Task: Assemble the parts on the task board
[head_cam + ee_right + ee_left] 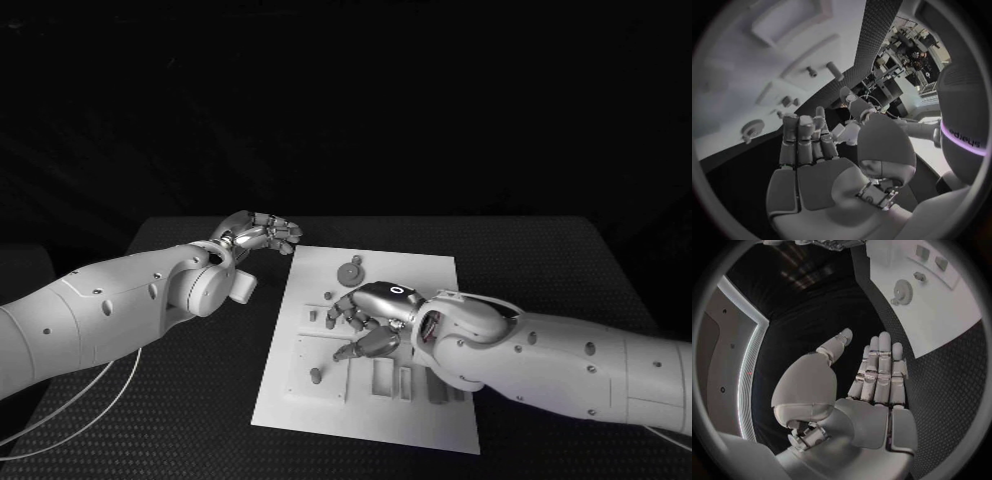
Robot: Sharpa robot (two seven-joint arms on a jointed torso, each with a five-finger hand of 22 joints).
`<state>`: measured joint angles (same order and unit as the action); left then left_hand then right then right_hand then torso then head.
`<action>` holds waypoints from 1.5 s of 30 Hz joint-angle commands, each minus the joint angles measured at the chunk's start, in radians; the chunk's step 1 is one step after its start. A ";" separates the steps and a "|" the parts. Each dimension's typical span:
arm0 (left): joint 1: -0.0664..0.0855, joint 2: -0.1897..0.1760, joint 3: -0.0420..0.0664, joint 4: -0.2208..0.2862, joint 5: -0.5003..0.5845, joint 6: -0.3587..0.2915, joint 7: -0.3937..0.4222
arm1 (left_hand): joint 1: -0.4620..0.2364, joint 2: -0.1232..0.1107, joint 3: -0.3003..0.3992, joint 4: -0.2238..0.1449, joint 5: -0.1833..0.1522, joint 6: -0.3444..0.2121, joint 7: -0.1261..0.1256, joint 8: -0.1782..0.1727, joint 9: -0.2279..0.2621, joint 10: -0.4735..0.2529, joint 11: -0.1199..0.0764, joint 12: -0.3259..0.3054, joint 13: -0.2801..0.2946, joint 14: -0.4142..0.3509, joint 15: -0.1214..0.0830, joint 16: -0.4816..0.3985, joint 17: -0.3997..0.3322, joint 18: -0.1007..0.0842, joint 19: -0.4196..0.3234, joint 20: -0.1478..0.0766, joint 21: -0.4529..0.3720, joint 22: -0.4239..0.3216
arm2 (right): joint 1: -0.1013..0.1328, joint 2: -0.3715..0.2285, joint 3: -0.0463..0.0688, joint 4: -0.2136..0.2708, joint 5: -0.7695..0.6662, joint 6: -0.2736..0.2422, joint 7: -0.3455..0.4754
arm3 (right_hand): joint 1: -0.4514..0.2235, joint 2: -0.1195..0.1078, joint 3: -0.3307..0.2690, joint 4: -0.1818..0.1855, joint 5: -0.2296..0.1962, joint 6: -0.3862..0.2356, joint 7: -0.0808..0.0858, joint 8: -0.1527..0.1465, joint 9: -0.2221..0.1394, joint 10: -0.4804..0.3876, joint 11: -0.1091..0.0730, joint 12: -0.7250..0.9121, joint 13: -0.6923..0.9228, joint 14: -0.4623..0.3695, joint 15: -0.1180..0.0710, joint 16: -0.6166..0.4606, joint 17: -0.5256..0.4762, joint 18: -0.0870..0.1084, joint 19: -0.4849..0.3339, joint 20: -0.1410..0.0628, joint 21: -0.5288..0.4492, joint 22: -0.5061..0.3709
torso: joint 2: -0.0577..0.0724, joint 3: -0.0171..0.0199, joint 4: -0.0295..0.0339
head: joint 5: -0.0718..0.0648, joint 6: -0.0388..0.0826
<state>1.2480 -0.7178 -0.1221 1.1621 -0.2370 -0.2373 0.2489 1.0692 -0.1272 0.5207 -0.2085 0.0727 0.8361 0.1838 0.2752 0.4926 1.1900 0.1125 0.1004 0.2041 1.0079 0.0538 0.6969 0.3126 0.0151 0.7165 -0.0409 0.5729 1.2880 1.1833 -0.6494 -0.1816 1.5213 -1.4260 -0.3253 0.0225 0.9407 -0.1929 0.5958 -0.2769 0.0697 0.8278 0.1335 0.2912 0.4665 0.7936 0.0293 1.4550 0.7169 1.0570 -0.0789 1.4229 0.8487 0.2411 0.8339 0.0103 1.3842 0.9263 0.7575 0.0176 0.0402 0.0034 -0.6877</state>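
Observation:
The white task board (pixel 411 300) lies in the middle of the black table. A grey gear (pixel 351 271) rests near its far edge, and small grey parts (pixel 313 316) stand along its left side. My right hand (pixel 368 318) hovers over the board's middle with its fingers stretched out and nothing in them; the right wrist view shows its bare palm (pixel 811 165), with the gear (pixel 752 128) and a peg (pixel 834 70) beyond. My left hand (pixel 261 233) is off the board's far left corner, with straight fingers (pixel 879 370) that hold nothing. The left wrist view shows the gear (pixel 903 291) too.
Rectangular slots (pixel 385 378) sit in the board's near part, with a small peg (pixel 317 375) to their left. Black table (pixel 534 260) surrounds the board on every side. A white cable (pixel 87 400) hangs below my left arm.

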 commanded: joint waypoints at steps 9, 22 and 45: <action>0.000 0.008 0.000 -0.016 0.004 0.017 0.010 | 0.000 0.001 0.000 0.006 -0.002 -0.005 0.001 0.005 -0.001 0.004 0.004 -0.005 -0.001 0.006 0.003 -0.007 0.003 0.012 0.009 -0.001 -0.006 0.002 | 0.054 -0.170 0.005 0.038 0.419 0.285 -0.122 | -0.064 0.067 0.004 0.032 -0.020 0.124 -0.017 0.056 0.037 0.109 -0.024 -0.020 -0.021 0.095 -0.022 -0.036 -0.022 0.021 0.079 -0.024 -0.012 -0.027 | -0.011 0.0001 -0.0105 | -0.032 0.016; -0.002 0.013 -0.001 -0.021 0.009 0.020 0.012 | -0.003 0.002 -0.002 0.008 -0.003 -0.003 0.000 0.007 -0.001 0.008 0.002 -0.004 -0.001 0.006 0.003 -0.008 0.006 0.012 0.009 -0.001 -0.008 0.003 | 0.058 -0.289 0.004 0.100 0.538 0.425 -0.361 | -0.136 0.065 0.055 0.089 -0.020 0.163 -0.036 0.063 0.057 0.162 -0.042 -0.040 -0.010 0.141 -0.041 -0.054 -0.012 0.021 0.114 -0.050 -0.008 -0.033 | -0.015 0.0009 -0.0128 | -0.036 0.008; -0.002 0.018 -0.003 -0.019 0.009 0.025 0.011 | -0.004 0.001 -0.003 0.009 -0.003 -0.002 0.000 0.008 -0.001 0.009 0.001 -0.003 -0.001 0.007 0.003 -0.010 0.008 0.012 0.009 -0.001 -0.009 0.004 | 0.086 -0.332 -0.031 0.143 0.522 0.522 -0.531 | -0.260 0.041 0.097 0.130 -0.021 0.155 -0.033 0.041 0.063 0.197 -0.040 -0.036 0.030 0.169 -0.039 -0.043 0.033 0.021 0.128 -0.073 0.014 -0.022 | -0.015 -0.0019 -0.0136 | -0.042 0.000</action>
<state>1.2457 -0.7019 -0.1254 1.1405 -0.2343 -0.2258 0.2502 1.0691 -0.1272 0.5181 -0.2059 0.0727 0.8361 0.1838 0.2788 0.4928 1.1900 0.1125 0.1004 0.2042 1.0079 0.0538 0.6931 0.3193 0.0151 0.7165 -0.0409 0.5689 1.2904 1.2695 -0.9836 -0.2113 1.6594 -0.8812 0.1662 -0.4755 0.6909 -0.1538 0.6867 -0.1456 0.0534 0.9820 0.1017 0.3365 0.5292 0.9782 -0.0054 1.4163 0.7463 1.2170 -0.1179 1.3740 0.8803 0.2314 0.9614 -0.0558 1.3944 0.9036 0.7438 0.0156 0.0275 -0.0393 -0.6870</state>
